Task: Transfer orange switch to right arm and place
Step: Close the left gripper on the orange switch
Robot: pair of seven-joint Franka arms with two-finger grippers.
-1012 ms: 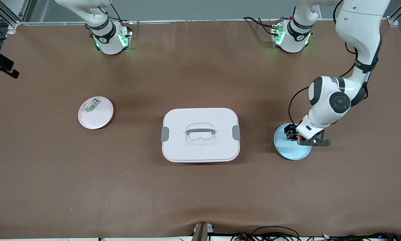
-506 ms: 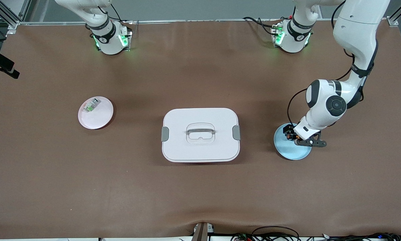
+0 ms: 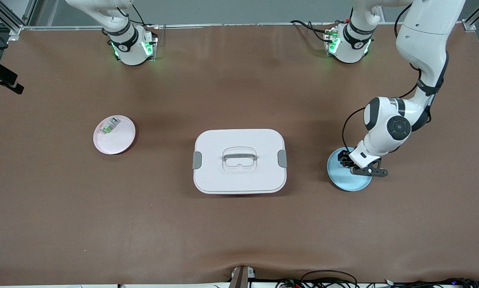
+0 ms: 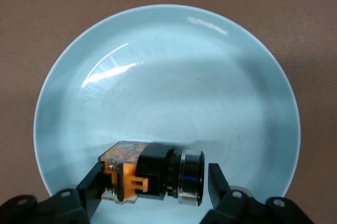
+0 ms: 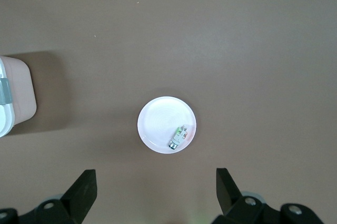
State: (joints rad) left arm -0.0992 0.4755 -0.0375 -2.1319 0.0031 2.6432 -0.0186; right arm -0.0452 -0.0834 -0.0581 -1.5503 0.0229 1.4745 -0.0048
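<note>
A: What has changed at the blue plate (image 4: 79, 92)?

B: The left gripper (image 4: 152, 182) has drawn its fingers (image 4: 92, 184) in around the orange switch (image 4: 150, 174) lying on it; one touches, the other sits just shy.

A: And the right gripper (image 5: 155, 192)?

B: It waits, fingers wide, above the pink plate (image 5: 158, 121). Lifting likely follows.

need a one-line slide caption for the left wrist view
Left gripper brackets the orange switch lying on its side on the blue plate, fingers either side, small gap at the cap end.
</note>
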